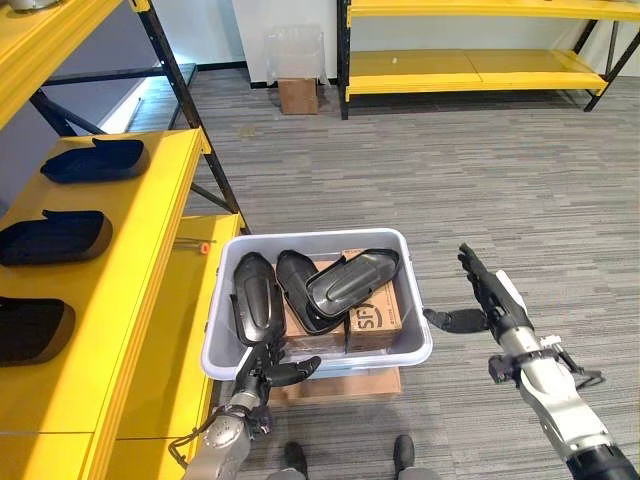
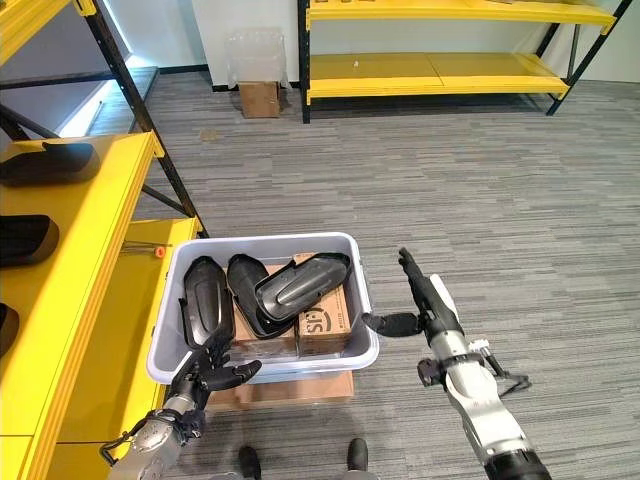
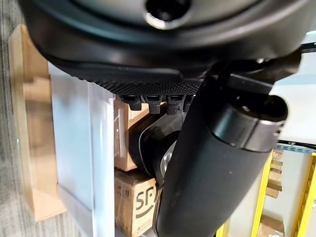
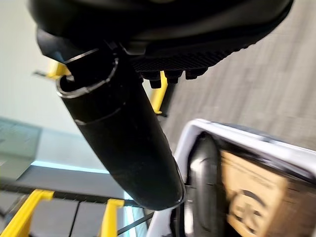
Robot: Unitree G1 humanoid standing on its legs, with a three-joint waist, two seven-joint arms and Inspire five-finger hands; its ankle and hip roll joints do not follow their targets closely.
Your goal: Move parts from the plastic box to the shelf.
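Nearest, the left hand (image 1: 268, 372) reached over the plastic box's (image 1: 222, 352) near rim, fingers loosely spread, holding nothing, apparently going for a black part (image 1: 255, 297). Beside the box's right wall, the right hand (image 1: 487, 297) hovered with straight fingers.

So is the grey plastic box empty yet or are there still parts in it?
Not empty. The grey plastic box holds three black parts lying on cardboard cartons.
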